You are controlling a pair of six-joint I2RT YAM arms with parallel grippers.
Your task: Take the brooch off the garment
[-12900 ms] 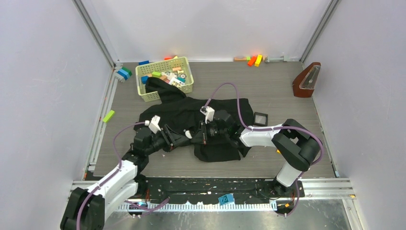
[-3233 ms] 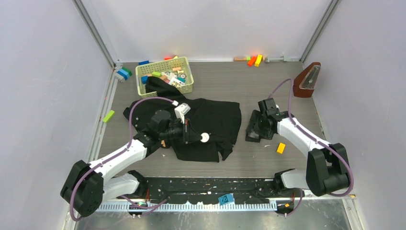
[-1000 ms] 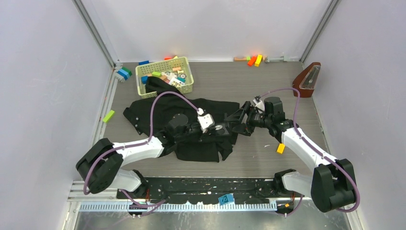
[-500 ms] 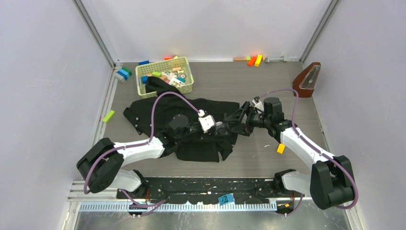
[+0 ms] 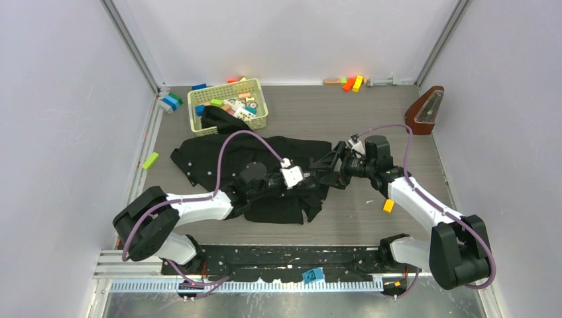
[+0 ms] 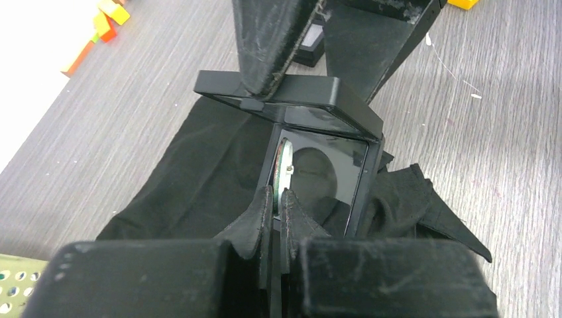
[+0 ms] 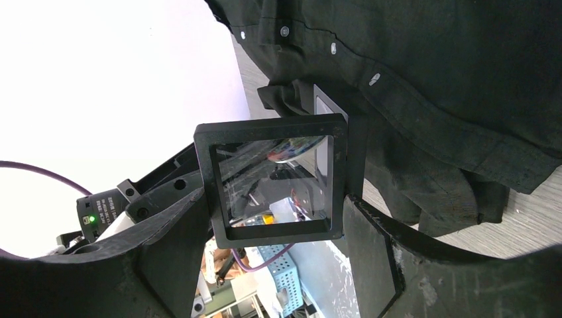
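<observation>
Pinching together on the thin brooch (image 6: 283,163), the left claw (image 6: 278,199) is holding it inside the open black frame (image 7: 272,129) that the right claw (image 7: 275,228) is clamping; the garment (image 7: 431,66) is lying beneath both.

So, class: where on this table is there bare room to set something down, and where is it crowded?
Free: the back middle, between the basket and the metronome, short of the blocks by the wall; also the near strip between garment and orange block. Crowded: the centre, where the left gripper meets the right gripper holding a black frame.
</observation>
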